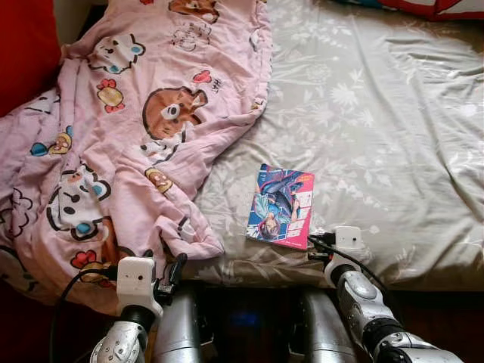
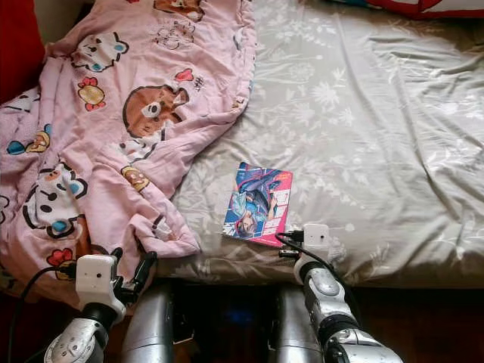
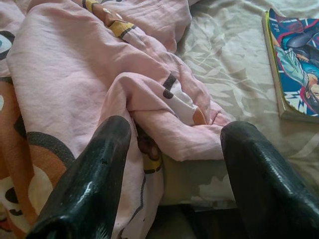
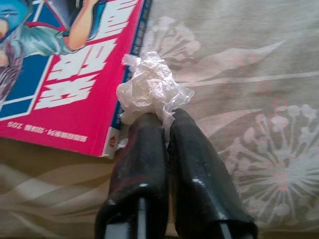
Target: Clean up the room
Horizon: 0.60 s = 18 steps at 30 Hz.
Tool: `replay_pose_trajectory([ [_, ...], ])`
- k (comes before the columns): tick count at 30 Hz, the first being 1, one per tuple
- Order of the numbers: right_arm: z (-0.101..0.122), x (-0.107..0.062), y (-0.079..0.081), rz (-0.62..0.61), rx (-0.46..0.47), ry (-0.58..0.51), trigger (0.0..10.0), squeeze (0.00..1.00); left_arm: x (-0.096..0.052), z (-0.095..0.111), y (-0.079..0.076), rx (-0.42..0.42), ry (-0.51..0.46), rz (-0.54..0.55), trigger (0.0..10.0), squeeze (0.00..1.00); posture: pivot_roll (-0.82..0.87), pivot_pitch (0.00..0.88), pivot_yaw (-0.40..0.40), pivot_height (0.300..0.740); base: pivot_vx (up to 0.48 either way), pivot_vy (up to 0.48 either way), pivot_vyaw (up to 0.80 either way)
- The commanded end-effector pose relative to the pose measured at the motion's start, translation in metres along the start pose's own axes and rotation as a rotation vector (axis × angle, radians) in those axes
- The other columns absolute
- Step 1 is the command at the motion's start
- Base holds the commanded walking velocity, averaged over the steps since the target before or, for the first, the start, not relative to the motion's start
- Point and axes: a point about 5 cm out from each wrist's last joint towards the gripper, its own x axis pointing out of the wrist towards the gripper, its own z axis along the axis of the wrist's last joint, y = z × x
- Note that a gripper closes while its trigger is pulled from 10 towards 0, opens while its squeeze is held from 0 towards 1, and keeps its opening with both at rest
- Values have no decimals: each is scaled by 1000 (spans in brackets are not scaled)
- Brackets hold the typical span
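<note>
A crumpled wad of clear plastic wrap [image 4: 152,84] is pinched between the fingertips of my right gripper [image 4: 167,122], which is shut on it. The wad hovers just to the right of the near corner of a comic book [image 1: 281,206] with a blue and pink cover, lying flat on the grey floral bed sheet [image 1: 378,113] near the front edge. A pink cartoon-print blanket [image 1: 128,136] lies rumpled over the bed's left half. My left gripper [image 3: 177,130] is open, its fingers either side of the blanket's bunched near corner [image 3: 169,124] without touching it.
The bed's front edge [image 1: 302,276] runs right in front of me, with dark floor below. A red cushion [image 1: 26,45] stands at the far left and a red pillow [image 1: 431,7] lies at the bed's far right corner.
</note>
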Motion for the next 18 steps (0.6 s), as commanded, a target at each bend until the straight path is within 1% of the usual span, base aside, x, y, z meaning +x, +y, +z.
replay_pose_trajectory([
  [1, -15, -4, 0, -2, 5, 49, 0, 0, -4, -6, 2, 13, 31, 1, 10000, 0, 51, 297, -3, 617, 0, 0, 0],
  [9, -10, -3, 1, -7, 16, 17, 0, 0, 5, -7, 1, 14, 23, 6, 10000, 0, 43, 268, -8, 617, 0, 0, 0],
  [12, -9, -3, 2, -3, 13, 3, 0, 0, 11, -6, 0, 14, 12, 4, 10000, 0, 37, 250, -12, 617, 0, 0, 0],
  [16, -3, -3, 0, -18, 35, -44, 0, 0, 20, -5, -1, 11, 1, 4, 10000, 0, 20, 220, -21, 617, 0, 0, 0],
  [18, 1, -4, -3, -28, 53, -97, 0, 0, 25, -5, -1, 10, -8, 7, 10000, 0, 12, 200, -26, 617, 0, 0, 0],
])
